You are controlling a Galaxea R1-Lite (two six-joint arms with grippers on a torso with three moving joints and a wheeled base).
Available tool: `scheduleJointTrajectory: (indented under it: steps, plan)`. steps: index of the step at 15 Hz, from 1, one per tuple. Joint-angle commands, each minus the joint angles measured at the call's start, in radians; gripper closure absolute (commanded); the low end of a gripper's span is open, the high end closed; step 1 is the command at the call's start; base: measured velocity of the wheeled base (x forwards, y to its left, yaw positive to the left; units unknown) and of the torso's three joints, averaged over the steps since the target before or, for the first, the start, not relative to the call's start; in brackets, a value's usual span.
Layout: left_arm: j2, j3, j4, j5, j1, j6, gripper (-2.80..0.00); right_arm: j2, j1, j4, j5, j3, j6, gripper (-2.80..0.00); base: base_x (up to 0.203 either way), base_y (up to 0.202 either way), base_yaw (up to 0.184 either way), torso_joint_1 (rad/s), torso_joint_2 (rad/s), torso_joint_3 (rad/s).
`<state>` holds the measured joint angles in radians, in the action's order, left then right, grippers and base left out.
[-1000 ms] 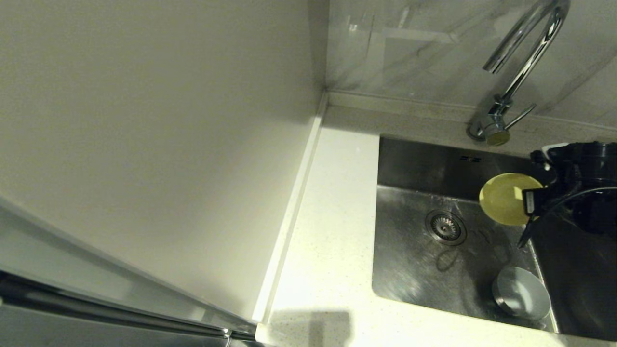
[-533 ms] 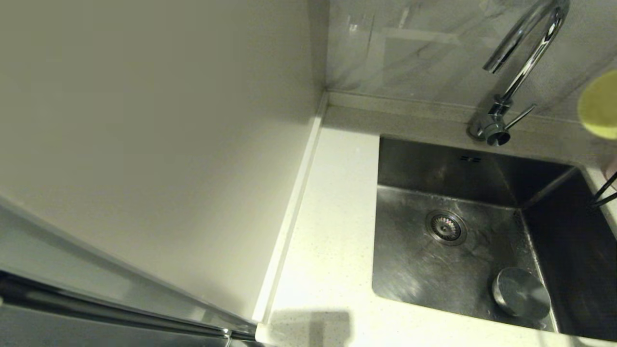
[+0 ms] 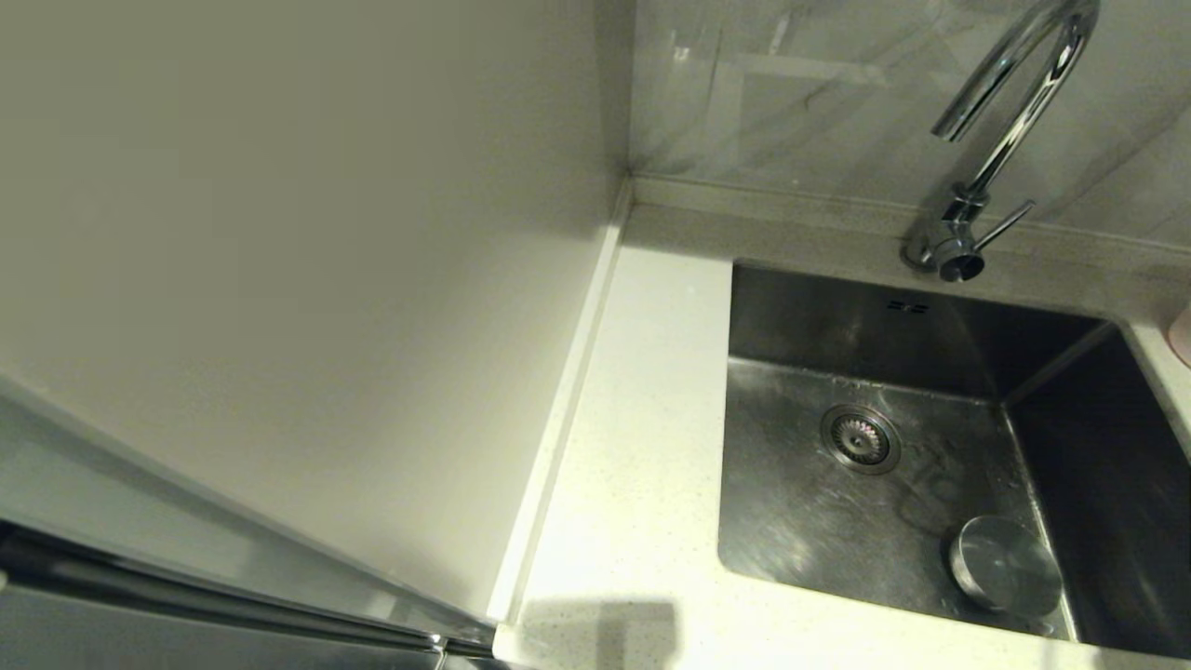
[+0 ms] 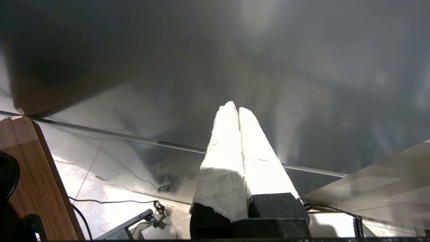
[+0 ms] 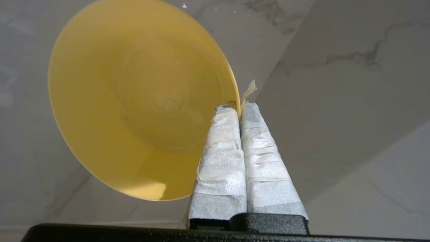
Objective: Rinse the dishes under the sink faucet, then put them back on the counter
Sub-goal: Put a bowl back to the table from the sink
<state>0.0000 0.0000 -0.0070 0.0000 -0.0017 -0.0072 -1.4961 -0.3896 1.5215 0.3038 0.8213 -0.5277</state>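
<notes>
My right gripper (image 5: 240, 108) is shut on the rim of the yellow bowl (image 5: 134, 101), held up against a marbled wall; both are out of the head view. The grey bowl (image 3: 1005, 566) stands upright at the sink's (image 3: 809, 521) near right corner. A sliver of the pink bowl (image 3: 1182, 335) shows on the counter at the right edge. The chrome faucet (image 3: 996, 140) rises behind the sink, and no water shows at its spout. My left gripper (image 4: 234, 107) is shut on nothing, parked low and pointing at a grey panel.
The white speckled counter (image 3: 642, 447) runs left of the sink, bounded by a plain white upright panel (image 3: 279, 279). The round drain (image 3: 860, 437) sits mid-basin. A marbled backsplash (image 3: 791, 93) stands behind. A wooden board (image 4: 30, 174) and cables lie near the left arm.
The right gripper has lifted the yellow bowl from over the sink, up and to the right, until both left the head view. The grey bowl stays put.
</notes>
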Motion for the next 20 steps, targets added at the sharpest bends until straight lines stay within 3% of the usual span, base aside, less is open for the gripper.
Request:
scheduleJointTrajectory:
  steps: [1,3,5,9,11,13,16,18,20]
  plan:
    - [0.000,0.003,-0.001,0.000,0.000,0.000,0.00,-0.005,0.000,0.009,0.001,-0.008,-0.002,0.00,0.000,0.000,0.000,0.000,0.00,0.000]
    - [0.000,0.003,-0.001,0.000,0.000,0.000,0.00,-0.013,-0.001,0.007,0.006,-0.009,0.005,0.00,0.000,0.000,0.000,0.000,0.00,0.000]
    - [0.000,0.003,-0.001,0.000,0.000,0.000,0.00,-0.010,-0.024,-0.182,0.012,0.008,0.026,0.00,0.000,0.000,0.000,0.000,0.00,0.000]
    - [0.000,0.003,-0.001,0.000,0.000,0.000,0.00,0.018,-0.143,-1.113,0.031,0.179,0.130,0.00,0.000,0.000,0.000,0.000,0.00,0.000]
    - [0.000,0.003,-0.001,0.000,0.000,0.000,0.00,0.001,-0.191,-1.608,0.034,0.358,0.285,0.00,0.000,0.000,0.000,0.000,0.00,0.000]
    - [0.000,0.003,-0.001,0.000,0.000,0.000,0.00,-0.055,-0.264,-1.937,0.033,0.520,0.491,0.00,0.000,0.000,0.000,0.000,0.00,0.000]
    - [0.000,0.002,-0.001,0.000,0.000,0.000,0.00,-0.095,-0.375,-2.039,-0.016,0.495,0.548,0.00,0.000,0.000,0.000,0.000,0.00,0.000]
    - [0.000,0.003,-0.001,0.000,0.000,0.000,0.00,-0.102,-0.417,-2.165,-0.096,0.478,0.561,0.00,0.000,0.000,0.000,0.000,0.00,0.000]
    - [0.000,0.003,-0.001,0.000,0.000,0.000,0.00,-0.139,-0.424,-2.185,-0.123,0.481,0.614,0.00,0.000,0.000,0.000,0.000,0.00,0.000]
